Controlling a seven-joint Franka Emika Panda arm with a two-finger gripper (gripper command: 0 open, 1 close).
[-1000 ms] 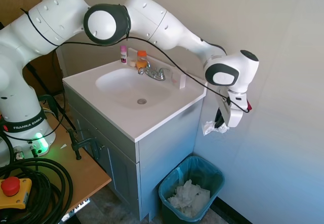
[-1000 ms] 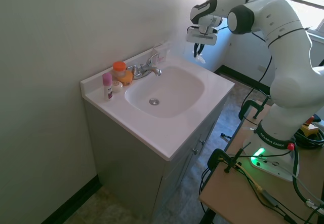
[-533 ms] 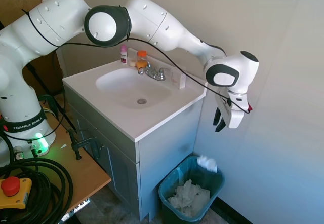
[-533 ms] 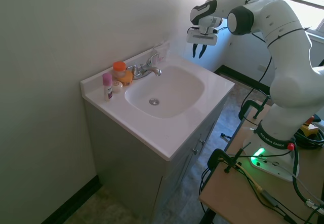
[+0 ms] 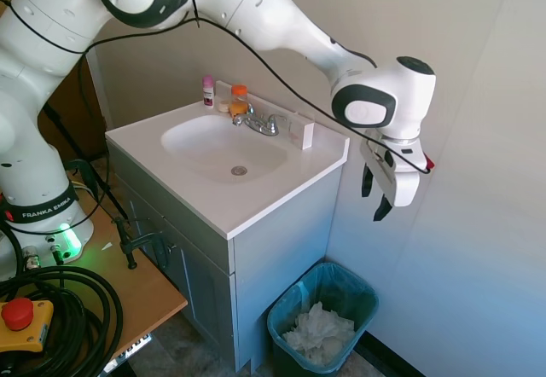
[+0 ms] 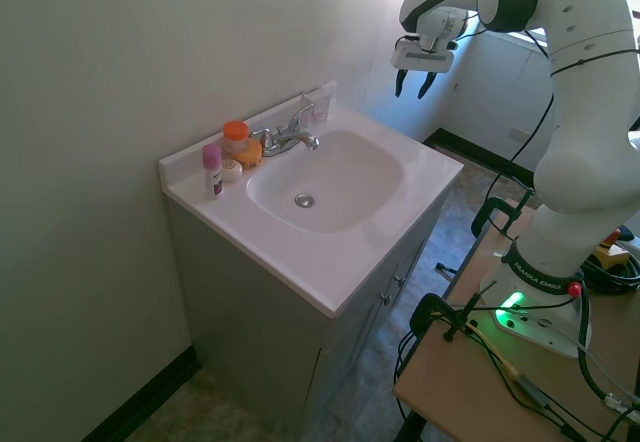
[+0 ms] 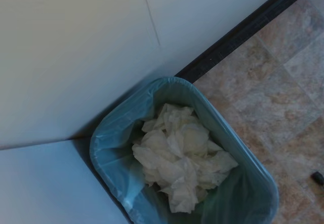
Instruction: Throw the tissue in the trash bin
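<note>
Hanging high beside the sink cabinet, the gripper (image 5: 379, 194) has its fingers spread wide and holds nothing. Directly below stands the trash bin (image 5: 282, 313), whose teal liner cradles a heap of crumpled white paper (image 7: 179, 163); the tissue cannot be told apart from that heap, so it most likely lies in there. Judging by this, the throw looks done, with only a pull-back left. A white tabletop (image 5: 256, 202) with a basin, a faucet (image 5: 259, 122) and small bottles sits in a corner of pale walls, dark baseboard and tan tiled floor.
</note>
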